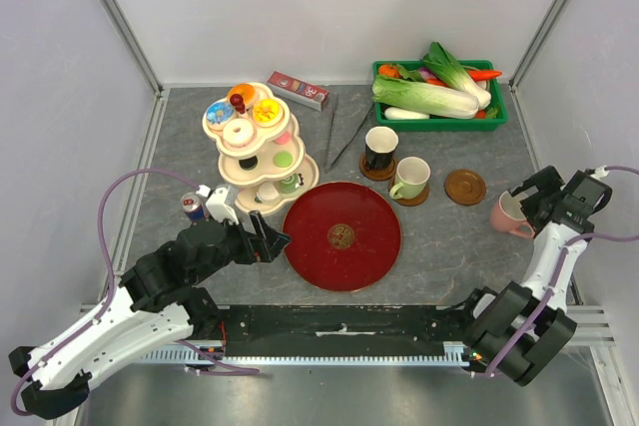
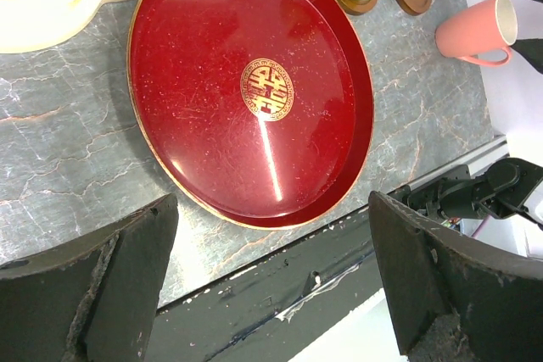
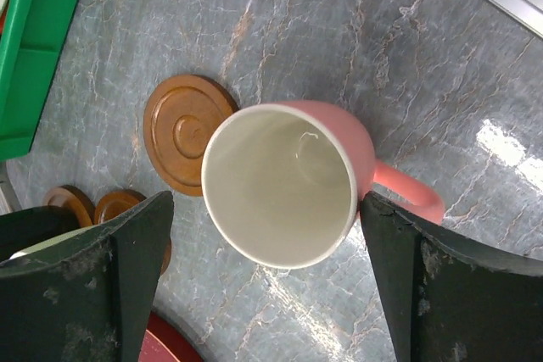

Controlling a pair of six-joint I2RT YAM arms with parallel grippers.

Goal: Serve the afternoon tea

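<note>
The left gripper hangs over the near-left rim of the round red lacquer tray with a gold centre emblem; its jaws are spread wide and hold nothing. The right gripper is also spread wide, with 1 finger on each side of the pink mug with a white interior. The pictures do not show whether either finger touches the mug. This mug sits on the grey marbled tabletop at the far right, handle toward the right edge, just beside the 1 empty round brown wooden coaster. The pale green mug and the black mug each stand on a brown coaster of their own, between the tray and the green plastic crate of leafy vegetables. The small colourful toy donuts and sweets rest on the 3-tier cream stand at the rear left of the tray. A small drink can stands near the left arm.
</note>
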